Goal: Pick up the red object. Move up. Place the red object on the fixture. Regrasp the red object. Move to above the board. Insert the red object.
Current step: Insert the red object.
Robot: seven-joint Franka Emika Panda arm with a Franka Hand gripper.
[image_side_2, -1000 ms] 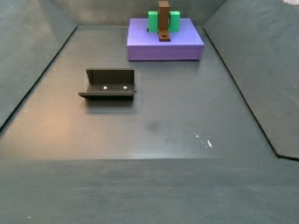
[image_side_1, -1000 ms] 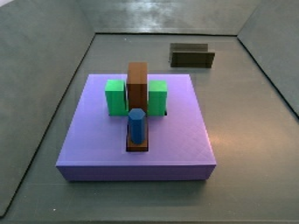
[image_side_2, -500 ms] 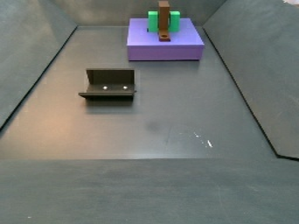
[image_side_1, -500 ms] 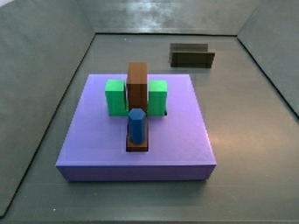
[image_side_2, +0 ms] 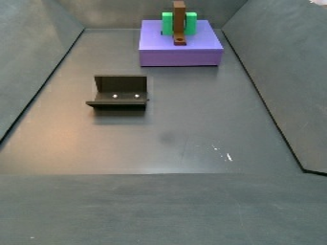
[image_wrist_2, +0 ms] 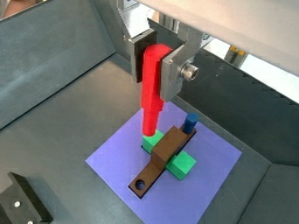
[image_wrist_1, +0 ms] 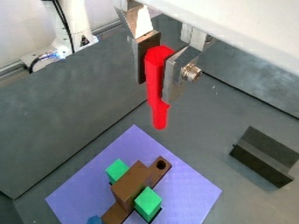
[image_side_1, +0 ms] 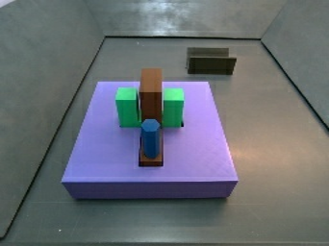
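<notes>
In both wrist views the gripper [image_wrist_1: 160, 63] [image_wrist_2: 163, 66] is clamped on the red object [image_wrist_1: 156, 87] [image_wrist_2: 152, 92], a smooth matte peg held upright between flat silver fingers [image_wrist_1: 177, 72], hanging above the flat purple board [image_wrist_1: 176, 194] [image_wrist_2: 216, 162]. In both side views no gripper shows; the board [image_side_1: 193, 154] [image_side_2: 202, 53] carries green blocks [image_side_1: 127, 106] and a brown block [image_side_1: 152, 96], with the dark box-shaped fixture [image_side_1: 213, 61] [image_side_2: 120, 94] on the floor at 1 o'clock and 7 o'clock of it respectively.
</notes>
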